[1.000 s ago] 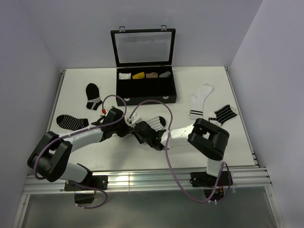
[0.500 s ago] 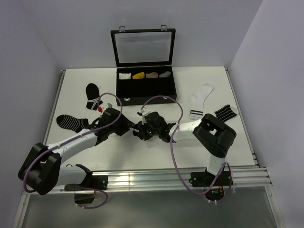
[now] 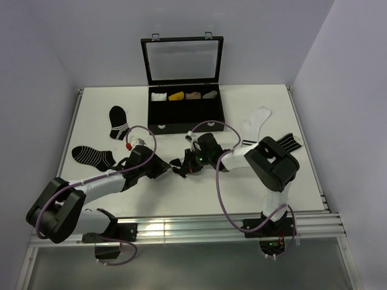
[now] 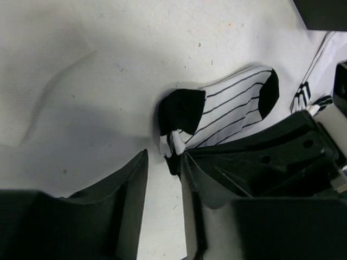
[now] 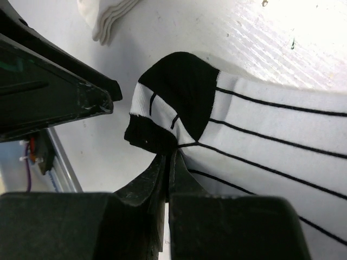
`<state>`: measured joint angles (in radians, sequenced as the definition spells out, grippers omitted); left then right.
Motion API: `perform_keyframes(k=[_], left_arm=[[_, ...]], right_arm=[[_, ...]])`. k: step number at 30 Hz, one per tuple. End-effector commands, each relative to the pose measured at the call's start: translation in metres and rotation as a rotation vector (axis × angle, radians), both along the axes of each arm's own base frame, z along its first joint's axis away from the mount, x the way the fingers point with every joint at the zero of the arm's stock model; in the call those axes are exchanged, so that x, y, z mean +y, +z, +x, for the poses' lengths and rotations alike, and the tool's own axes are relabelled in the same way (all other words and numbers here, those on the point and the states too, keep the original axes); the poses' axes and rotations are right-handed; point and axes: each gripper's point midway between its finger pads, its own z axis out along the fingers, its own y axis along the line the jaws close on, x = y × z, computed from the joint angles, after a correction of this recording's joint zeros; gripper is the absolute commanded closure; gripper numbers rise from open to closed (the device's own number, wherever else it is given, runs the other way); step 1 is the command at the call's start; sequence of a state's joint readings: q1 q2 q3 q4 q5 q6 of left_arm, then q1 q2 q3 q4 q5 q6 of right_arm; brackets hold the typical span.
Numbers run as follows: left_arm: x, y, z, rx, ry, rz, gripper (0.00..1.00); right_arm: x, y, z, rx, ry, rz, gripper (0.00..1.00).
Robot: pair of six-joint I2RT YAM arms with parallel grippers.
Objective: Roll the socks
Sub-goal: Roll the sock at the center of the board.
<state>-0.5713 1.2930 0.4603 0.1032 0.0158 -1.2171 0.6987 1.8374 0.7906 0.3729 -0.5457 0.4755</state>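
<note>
While keeping the right tool (image 5: 167, 156) clamped on the folded black end of the socks (image 4: 233, 108) in the middle of the table (image 3: 181, 199), has parted the left tool (image 4: 164, 157), shut a second ago, just beside that fold.

A box (image 3: 184, 112) is being kept at the table's (image 3: 242, 187) back; before it, 2 left socks (image 3: 119, 121), the middle sock (image 4: 233, 111), an inner right sock (image 3: 256, 121) and an outer right sock (image 3: 289, 142) are lying.
</note>
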Motion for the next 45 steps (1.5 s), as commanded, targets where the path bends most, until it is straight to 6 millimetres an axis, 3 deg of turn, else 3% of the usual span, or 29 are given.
perform_keyframes(k=[1, 3, 16, 24, 45], left_arm=[[-0.015, 0.012, 0.007, -0.068, -0.044, -0.055, 0.65], [-0.017, 0.009, 0.004, -0.061, -0.059, -0.052, 0.74], [-0.013, -0.002, -0.007, -0.041, -0.057, -0.06, 0.9], [-0.018, -0.009, -0.003, -0.039, -0.077, -0.047, 0.91], [-0.038, 0.016, 0.015, -0.142, -0.132, -0.116, 0.92]], right_arm=[[0.009, 0.008, 0.003, 0.052, 0.026, 0.055, 1.0], [0.01, 0.008, 0.004, 0.064, 0.024, 0.059, 1.0], [0.006, -0.002, 0.013, 0.138, -0.011, 0.065, 1.0], [0.005, -0.004, 0.014, 0.143, -0.014, 0.06, 1.0], [0.003, -0.004, 0.016, 0.135, -0.023, 0.05, 1.0]])
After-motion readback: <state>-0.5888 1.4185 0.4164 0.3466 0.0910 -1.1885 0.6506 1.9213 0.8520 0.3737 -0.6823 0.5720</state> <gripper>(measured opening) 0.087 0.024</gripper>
